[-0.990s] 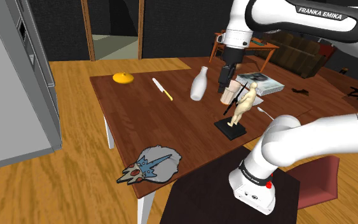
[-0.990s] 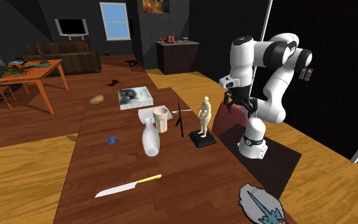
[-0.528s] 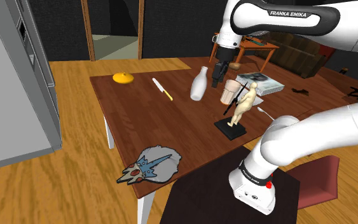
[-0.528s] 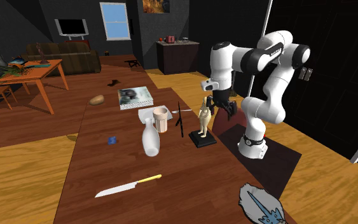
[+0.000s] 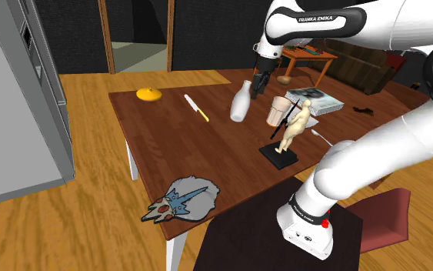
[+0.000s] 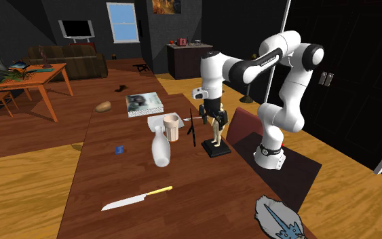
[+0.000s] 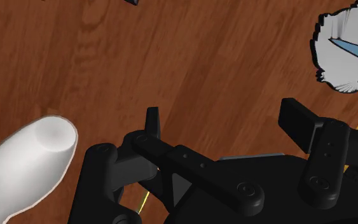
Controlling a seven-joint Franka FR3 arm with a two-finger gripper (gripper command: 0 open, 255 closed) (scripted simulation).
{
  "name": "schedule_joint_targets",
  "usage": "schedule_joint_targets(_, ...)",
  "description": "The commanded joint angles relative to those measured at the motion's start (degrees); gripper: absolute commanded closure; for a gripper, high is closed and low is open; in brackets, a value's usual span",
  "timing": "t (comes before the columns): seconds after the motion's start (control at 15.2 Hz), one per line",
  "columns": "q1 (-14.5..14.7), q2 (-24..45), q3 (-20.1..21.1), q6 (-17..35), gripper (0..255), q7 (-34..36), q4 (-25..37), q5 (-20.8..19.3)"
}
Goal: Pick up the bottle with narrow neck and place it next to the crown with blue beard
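Standing upright on the wooden table (image 5: 168,146) in the upper middle of the shoulder view, the white narrow-necked bottle (image 5: 240,103) is found just left of the black pincer (image 5: 259,88), whose fingers (image 7: 298,121) are spread with nothing clasped. Through the wrist camera the bottle is seen outside the finger pair, so a sideways shift toward it is judged necessary before descent. The crown with blue beard (image 5: 184,200) is set well apart, at the table's lower-frame edge.
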Motion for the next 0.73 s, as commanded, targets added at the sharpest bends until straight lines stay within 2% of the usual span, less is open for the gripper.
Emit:
schedule_joint_targets(0.0, -0.33, 3.32, -1.26, 1.64, 0, -1.42, 2.37, -0.02)
schedule_joint_targets(0.33, -1.44, 12.4, -4.66, 5.25, 0, -5.81, 9.24, 1.03)
schedule_joint_targets(0.66, -3.0, 22.06, -7.46, 7.48, 0, -10.5, 17.77, 3.77)
